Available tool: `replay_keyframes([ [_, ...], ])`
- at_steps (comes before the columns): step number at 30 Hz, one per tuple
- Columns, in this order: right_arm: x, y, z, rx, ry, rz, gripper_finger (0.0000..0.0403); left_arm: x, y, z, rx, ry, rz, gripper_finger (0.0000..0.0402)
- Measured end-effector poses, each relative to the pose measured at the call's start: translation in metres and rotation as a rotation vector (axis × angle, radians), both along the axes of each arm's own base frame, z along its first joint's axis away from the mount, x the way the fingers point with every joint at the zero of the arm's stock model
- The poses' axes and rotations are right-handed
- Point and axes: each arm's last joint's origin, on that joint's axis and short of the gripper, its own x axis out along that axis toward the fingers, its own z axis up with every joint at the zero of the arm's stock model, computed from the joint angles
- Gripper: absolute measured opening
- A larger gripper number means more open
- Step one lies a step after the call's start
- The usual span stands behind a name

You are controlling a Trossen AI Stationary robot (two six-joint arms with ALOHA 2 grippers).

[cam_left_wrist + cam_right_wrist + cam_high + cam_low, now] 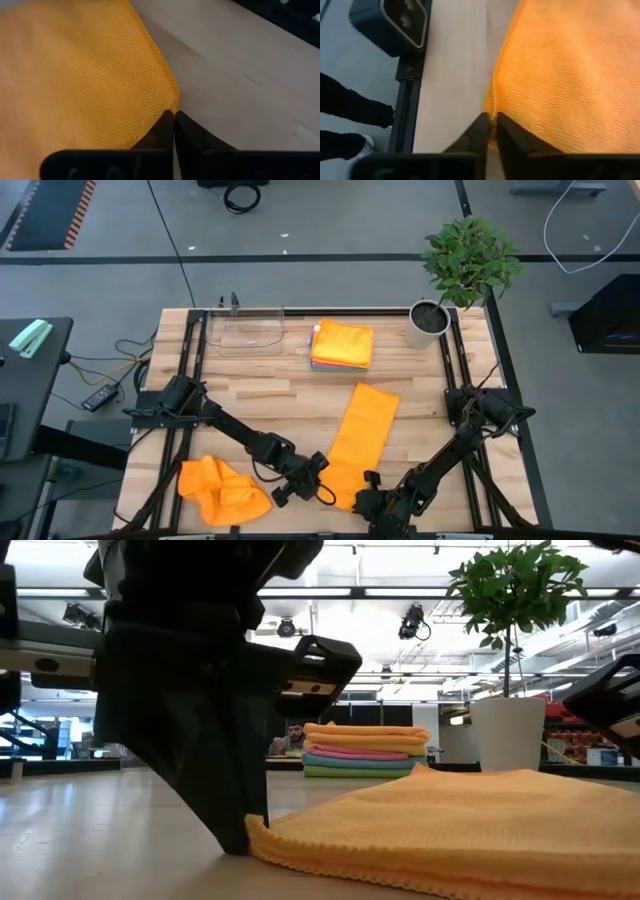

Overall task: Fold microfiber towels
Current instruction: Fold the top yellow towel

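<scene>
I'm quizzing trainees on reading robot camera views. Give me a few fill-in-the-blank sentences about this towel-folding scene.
1. Both grippers pinch corners at the near end of the long ____ towel.
2. The left gripper is ____ on the corner.
3. The folded towel stack lies between the clear tray and the potted ____.
4. A crumpled orange towel lies near the ____ arm.

Missing words: orange; shut; plant; left

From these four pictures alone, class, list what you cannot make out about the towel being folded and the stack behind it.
- Orange towel, high view: near corners hidden under the left gripper and right gripper.
- Low view: its right part cut off by the edge.
- Folded stack, low view: far side hidden from view.
</scene>
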Motion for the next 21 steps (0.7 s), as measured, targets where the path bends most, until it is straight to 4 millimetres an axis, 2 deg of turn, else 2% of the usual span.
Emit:
replay_keyframes([
  [3, -0.001, -0.001, 0.007, 0.029, 0.001, -0.019, 0.0011, 0.000, 0.000, 0.000, -0.027, 0.018, 0.046, 0.0011],
  [6, -0.004, -0.006, 0.019, 0.057, 0.029, -0.050, 0.0008, 0.001, -0.001, 0.005, -0.092, 0.035, 0.111, 0.0007],
  [9, -0.005, -0.011, 0.045, 0.137, 0.021, -0.119, 0.0007, 0.000, 0.000, 0.015, -0.193, 0.088, 0.199, 0.0006],
  [12, -0.010, -0.012, 0.073, 0.213, -0.012, -0.144, 0.0006, -0.002, 0.000, 0.036, -0.319, 0.127, 0.304, 0.0005],
  [14, -0.017, -0.011, 0.085, 0.238, -0.019, -0.128, 0.0006, -0.004, -0.002, 0.056, -0.425, 0.140, 0.373, 0.0005],
  [17, -0.025, -0.007, 0.101, 0.295, -0.050, -0.121, 0.0005, -0.009, -0.010, 0.075, -0.577, 0.196, 0.479, 0.0003],
  [21, -0.037, 0.008, 0.103, 0.381, -0.052, -0.135, 0.0005, -0.016, -0.035, 0.096, -0.812, 0.214, 0.552, 0.0003],
])
